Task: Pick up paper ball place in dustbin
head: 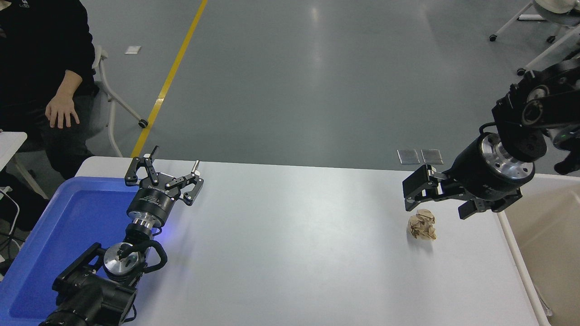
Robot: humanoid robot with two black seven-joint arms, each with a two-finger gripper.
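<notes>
The paper ball [422, 225], a small crumpled tan wad, lies on the white table [294, 244] near its right side. My right gripper [442, 201] comes in from the right edge, open, with its fingers spread high above the table; it does not touch the ball. The dustbin [518, 253], beige with a lighter rim, stands against the table's right edge and is partly cut off by the picture. My left gripper [165, 175] is open and empty, parked at the lower left over the edge of a blue tray.
A bright blue plastic tray [54, 235] sits on the table's left end under the left arm. A person in black sits at the far left, one hand [61, 112] on a knee. Chair legs and cart wheels stand on the grey floor beyond.
</notes>
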